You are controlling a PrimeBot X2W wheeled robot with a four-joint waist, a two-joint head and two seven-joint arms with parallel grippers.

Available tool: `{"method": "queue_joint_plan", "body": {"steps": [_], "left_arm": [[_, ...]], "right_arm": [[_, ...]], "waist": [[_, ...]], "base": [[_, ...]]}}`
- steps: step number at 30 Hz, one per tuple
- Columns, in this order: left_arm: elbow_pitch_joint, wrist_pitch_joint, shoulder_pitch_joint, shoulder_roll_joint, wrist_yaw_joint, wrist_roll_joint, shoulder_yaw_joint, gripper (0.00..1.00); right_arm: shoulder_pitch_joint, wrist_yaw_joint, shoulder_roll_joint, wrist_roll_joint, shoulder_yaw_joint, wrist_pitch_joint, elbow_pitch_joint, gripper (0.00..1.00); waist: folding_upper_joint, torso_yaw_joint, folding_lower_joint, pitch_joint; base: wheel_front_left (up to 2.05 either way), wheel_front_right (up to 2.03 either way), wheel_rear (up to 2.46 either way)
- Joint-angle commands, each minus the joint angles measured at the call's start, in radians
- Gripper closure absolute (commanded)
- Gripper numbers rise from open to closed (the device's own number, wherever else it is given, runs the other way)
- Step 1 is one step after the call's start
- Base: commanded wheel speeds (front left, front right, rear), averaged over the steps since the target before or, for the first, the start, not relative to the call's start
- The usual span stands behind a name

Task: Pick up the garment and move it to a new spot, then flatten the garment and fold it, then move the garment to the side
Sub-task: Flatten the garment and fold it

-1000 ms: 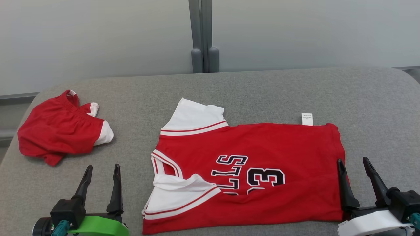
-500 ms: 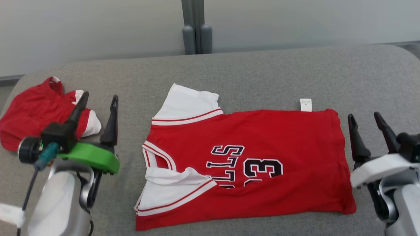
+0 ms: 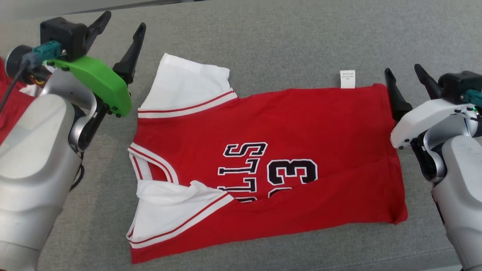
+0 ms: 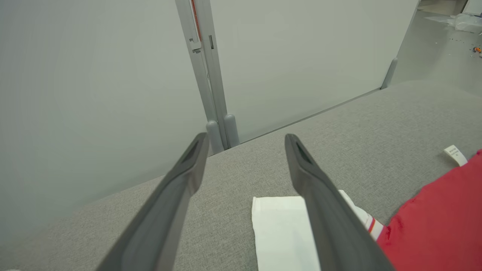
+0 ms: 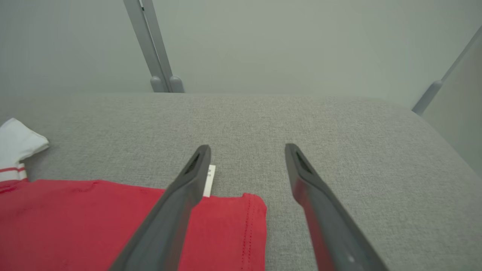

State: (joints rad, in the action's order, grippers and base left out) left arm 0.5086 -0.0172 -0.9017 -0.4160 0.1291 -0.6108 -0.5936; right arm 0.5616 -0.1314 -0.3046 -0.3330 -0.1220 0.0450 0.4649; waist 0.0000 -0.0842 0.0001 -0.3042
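Observation:
A red jersey with white sleeves and the number 23 lies spread on the grey padded table, folded once along its length. Its far white sleeve points up-left; the near sleeve is folded over the front. My left gripper hangs open above the table just left of the far sleeve. At the jersey's far right corner my right gripper stands open, one finger over the hem, the other over bare table. A white label sticks out of the far edge.
A second red garment lies at the far left, mostly hidden behind my left arm. A pale wall with a grey post stands beyond the table's far edge. The table's right end curves away.
The head camera has tilted down and closer. Both arms have reached forward, the left rising slightly and the right lowering: the left gripper now beside the far sleeve, the right at the jersey's far right corner. The jersey has not moved.

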Motion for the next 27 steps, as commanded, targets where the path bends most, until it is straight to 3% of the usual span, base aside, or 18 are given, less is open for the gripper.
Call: {"method": "queue_joint_plan", "body": {"steps": [1, 10, 20, 27], "left_arm": [[0.022, 0.020, -0.035, -0.013, 0.002, -0.030, -0.033, 0.00], [0.156, 0.163, -0.166, -0.068, 0.001, -0.202, -0.214, 0.00], [0.290, 0.170, -0.239, -0.071, 0.001, -0.282, -0.322, 0.00], [0.387, 0.122, -0.276, -0.057, 0.001, -0.298, -0.355, 0.00]], "right_arm": [[0.035, 0.001, 0.004, -0.008, -0.018, -0.010, 0.031, 0.00], [0.199, 0.001, 0.045, -0.056, -0.118, -0.045, 0.215, 0.00], [0.307, 0.002, 0.065, -0.106, -0.206, -0.056, 0.367, 0.00], [0.343, 0.001, 0.077, -0.167, -0.277, -0.045, 0.393, 0.00]], "waist": [[0.0000, -0.069, -0.0001, -0.098], [0.0000, -0.120, -0.0001, -0.160], [0.0000, -0.144, -0.0001, -0.192], [0.0000, -0.153, -0.0001, -0.198]], "base": [[0.00, 0.00, 0.00], [0.00, 0.00, 0.00], [0.00, 0.00, 0.00], [0.00, 0.00, 0.00]]}}
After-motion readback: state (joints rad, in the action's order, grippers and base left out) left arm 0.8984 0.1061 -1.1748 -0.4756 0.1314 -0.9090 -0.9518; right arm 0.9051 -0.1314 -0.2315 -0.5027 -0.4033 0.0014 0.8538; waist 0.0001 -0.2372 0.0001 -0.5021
